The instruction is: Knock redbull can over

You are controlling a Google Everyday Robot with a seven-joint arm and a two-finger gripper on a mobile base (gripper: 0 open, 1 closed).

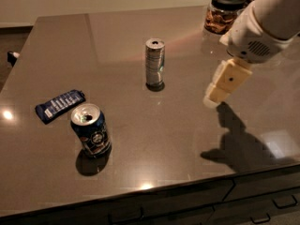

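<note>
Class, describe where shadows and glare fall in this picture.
Camera view: the cream gripper, right of the tall slim silver-and-blue redbull can, casts a dark shadow toward the front edge of the glossy brown table; the short dark blue can shadows forward too; small glare spots mark the left and front edges.

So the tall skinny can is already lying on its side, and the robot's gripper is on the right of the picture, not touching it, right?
No, the redbull can stands upright, as the camera view shows. The gripper is on the right of the picture, not touching it.
</note>
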